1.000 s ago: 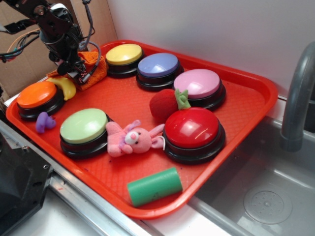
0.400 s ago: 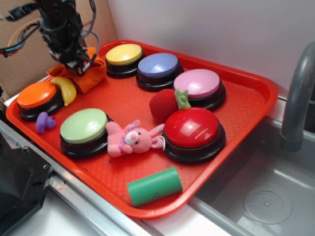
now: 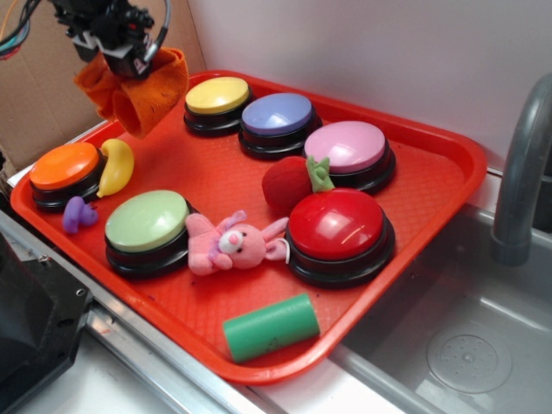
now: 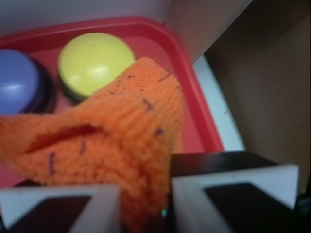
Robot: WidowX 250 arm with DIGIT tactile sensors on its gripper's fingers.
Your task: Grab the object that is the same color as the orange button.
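The orange knitted cloth (image 3: 138,90) hangs in the air above the back left corner of the red tray (image 3: 431,207), clear of its surface. My gripper (image 3: 121,53) is shut on the cloth's top edge. From the wrist camera the cloth (image 4: 112,141) fills the middle, pinched between my two fingers (image 4: 228,199) at the bottom. The orange button (image 3: 65,168) sits at the tray's left corner, below and left of the cloth.
A yellow banana toy (image 3: 116,166) leans on the orange button. Yellow (image 3: 217,97), purple (image 3: 276,116), pink (image 3: 347,148), red (image 3: 336,226) and green (image 3: 147,222) buttons stand on the tray. A pink bunny (image 3: 231,243), a green cylinder (image 3: 271,326) and a strawberry toy (image 3: 289,183) lie there too. A sink is at the right.
My gripper has risen from the tray's back left corner with the orange cloth in it. The cloth now hangs free. The banana toy lies fully exposed.
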